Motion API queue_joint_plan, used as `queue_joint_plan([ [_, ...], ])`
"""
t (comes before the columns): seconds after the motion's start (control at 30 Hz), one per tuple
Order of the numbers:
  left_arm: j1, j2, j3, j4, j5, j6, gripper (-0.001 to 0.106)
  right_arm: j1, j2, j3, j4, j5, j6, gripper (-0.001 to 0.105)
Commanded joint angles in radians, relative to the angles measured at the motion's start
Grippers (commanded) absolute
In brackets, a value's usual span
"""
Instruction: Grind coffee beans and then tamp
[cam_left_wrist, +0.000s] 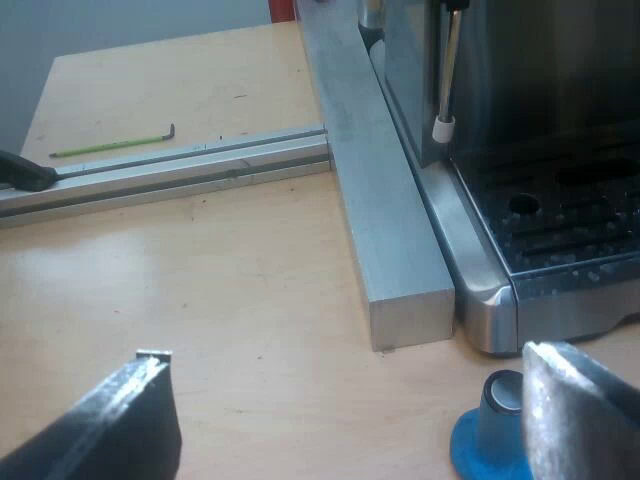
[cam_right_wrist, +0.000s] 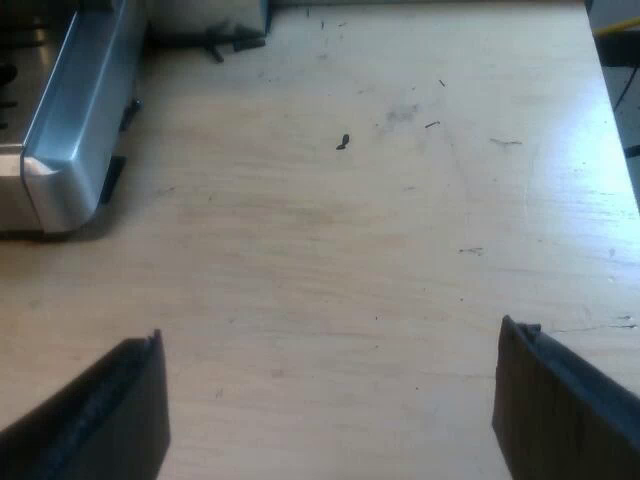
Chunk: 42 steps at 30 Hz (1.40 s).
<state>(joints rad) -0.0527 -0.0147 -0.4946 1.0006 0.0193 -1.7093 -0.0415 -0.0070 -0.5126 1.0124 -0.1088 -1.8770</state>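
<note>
My left gripper (cam_left_wrist: 345, 410) hangs open above the wooden table, nothing between its fingers. A blue tamper (cam_left_wrist: 490, 440) stands on the table just beside one fingertip, partly hidden by it, in front of the espresso machine (cam_left_wrist: 520, 150). The machine's drip tray (cam_left_wrist: 570, 225) and its steam wand (cam_left_wrist: 448, 80) show. My right gripper (cam_right_wrist: 330, 400) is open over bare wood, near the machine's metal corner (cam_right_wrist: 70, 130).
A thick aluminium bar (cam_left_wrist: 385, 200) lies along the machine's side, and a slotted aluminium rail (cam_left_wrist: 160, 170) meets it at a right angle. A green hex key (cam_left_wrist: 115, 145) lies beyond the rail. A black object (cam_left_wrist: 25, 172) rests on the rail's end.
</note>
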Motion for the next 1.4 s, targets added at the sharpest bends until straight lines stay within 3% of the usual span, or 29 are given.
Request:
queue_joint_plan([
  [0.03,0.002,-0.136,-0.003,-0.013,0.000,-0.006,0.072,-0.005,-0.046,-0.002,-0.007,-0.001,-0.004,0.069],
  [0.13,0.002,-0.123,-0.003,-0.013,0.010,-0.006,0.072,-0.001,-0.033,-0.002,-0.007,-0.001,0.017,0.069],
  [0.23,0.002,-0.090,-0.027,-0.011,0.063,-0.006,0.074,0.014,-0.003,-0.023,0.000,-0.001,0.044,0.069],
  [0.43,-0.036,0.018,-0.122,-0.030,0.129,-0.013,0.077,0.082,0.139,-0.148,0.081,-0.001,0.041,0.069],
  [0.73,-0.221,0.156,-0.161,-0.072,0.308,-0.013,0.077,0.256,0.358,-0.321,0.181,-0.097,-0.012,0.069],
  [0.9,-0.321,0.210,-0.135,-0.144,0.415,-0.013,0.077,0.405,0.448,-0.343,0.163,-0.184,-0.015,0.069],
  [1.0,-0.359,0.234,-0.094,-0.213,0.487,-0.010,0.077,0.488,0.491,-0.343,0.128,-0.181,-0.008,0.069],
  [1.13,-0.394,0.255,-0.032,-0.292,0.511,-0.006,0.077,0.599,0.530,-0.343,0.055,-0.176,0.005,0.069],
  [1.2,-0.407,0.263,0.013,-0.347,0.533,-0.005,0.077,0.670,0.549,-0.343,-0.009,-0.105,0.044,0.069],
  [1.4,-0.410,0.263,0.130,-0.462,0.562,-0.005,0.077,0.822,0.572,-0.317,-0.163,0.077,0.078,0.069],
])
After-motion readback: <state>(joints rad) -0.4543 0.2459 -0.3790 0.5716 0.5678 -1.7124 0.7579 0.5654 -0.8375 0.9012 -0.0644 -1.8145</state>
